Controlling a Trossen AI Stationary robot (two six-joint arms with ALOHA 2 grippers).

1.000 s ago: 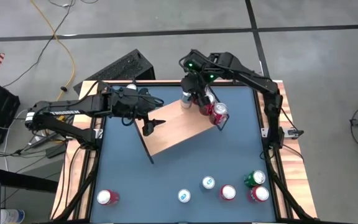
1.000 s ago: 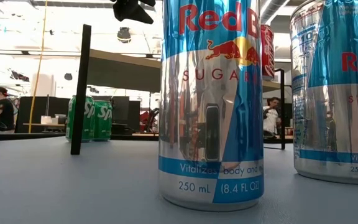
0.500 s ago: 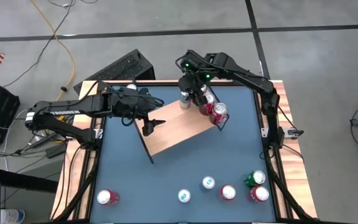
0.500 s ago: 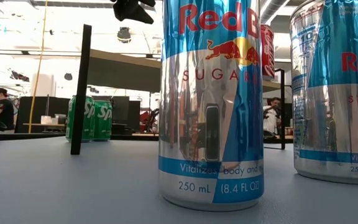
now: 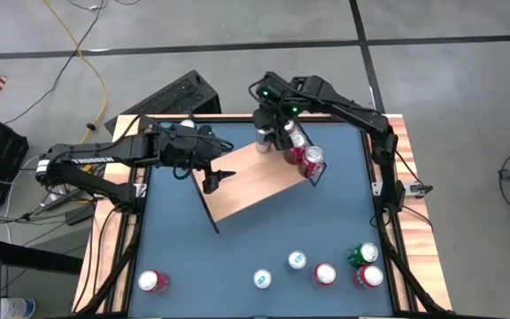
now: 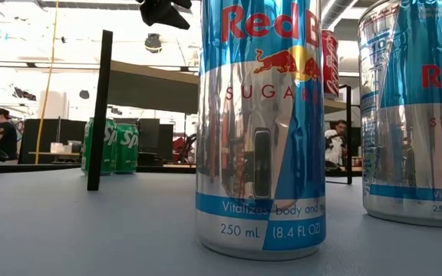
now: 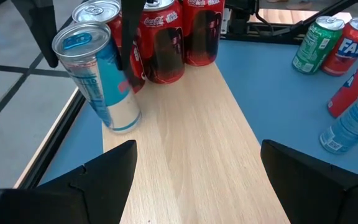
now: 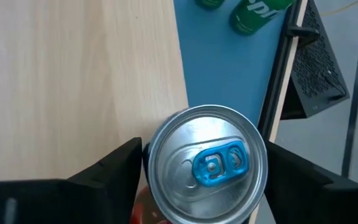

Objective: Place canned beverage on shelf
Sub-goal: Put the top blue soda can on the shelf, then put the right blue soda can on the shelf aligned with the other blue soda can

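Observation:
The shelf [image 5: 255, 186], a light wood board on black legs, stands in the middle of the blue tabletop. My right gripper [image 5: 268, 135] is at its far end, opening around a silver-and-blue can [image 8: 207, 165], which also shows in the left wrist view [image 7: 98, 74]. Three red cola cans [image 7: 163, 43] stand on the shelf just beside it. My left gripper [image 5: 220, 177] hangs open and empty over the shelf's left end, its fingers [image 7: 104, 180] apart. My right gripper's two fingers stand open around the can's upper part, one on each side. The fingers come from above, pointing down. The can is upright beside the red cans, with its bottom end [image 7: 122, 118] at the shelf's corner. Whether it rests there I cannot tell.
Several cans stand near the table's near edge: a red one [image 5: 152, 281], two blue ones [image 5: 262, 278], a red one [image 5: 324, 274], a green one [image 5: 362, 254] and another red one [image 5: 368, 276]. Two green cans [image 8: 253, 12] stand on the table beyond the shelf.
My right gripper has gone a little toward the table's far edge with the silver-and-blue can, and is now opening around it.

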